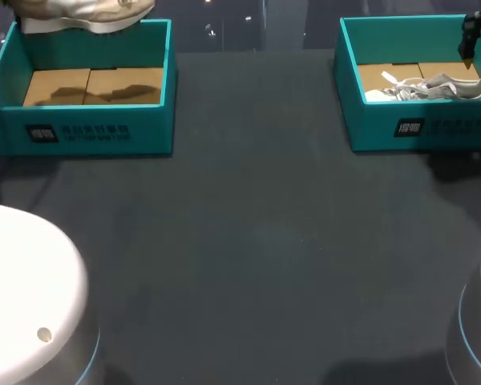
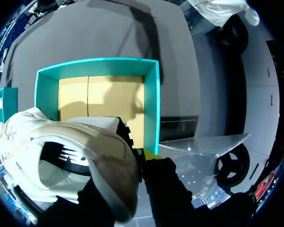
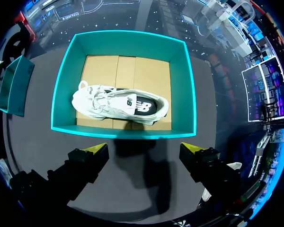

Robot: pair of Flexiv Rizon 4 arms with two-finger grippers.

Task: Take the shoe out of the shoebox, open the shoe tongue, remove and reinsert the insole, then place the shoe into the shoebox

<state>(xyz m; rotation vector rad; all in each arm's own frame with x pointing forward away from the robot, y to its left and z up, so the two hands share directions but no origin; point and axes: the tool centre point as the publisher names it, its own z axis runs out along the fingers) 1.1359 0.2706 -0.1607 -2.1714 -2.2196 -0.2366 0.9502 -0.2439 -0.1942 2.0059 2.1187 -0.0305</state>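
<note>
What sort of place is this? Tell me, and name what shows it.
Probably a robot test bench for shoe handling: a dark table, a white sneaker lying in the teal right shoebox, and my left gripper holding a cream shoe over the teal left shoebox.

The head camera looked down from above and behind onto the dark table (image 1: 256,241), taking in both far corners from a distance. The left wrist camera faced downward over the left shoebox (image 2: 154,104), crowded close against the raised shoe (image 2: 71,156). The right wrist camera looked straight down on the whole right shoebox (image 3: 66,85). Each wrist view shared its box with the head view.
</note>
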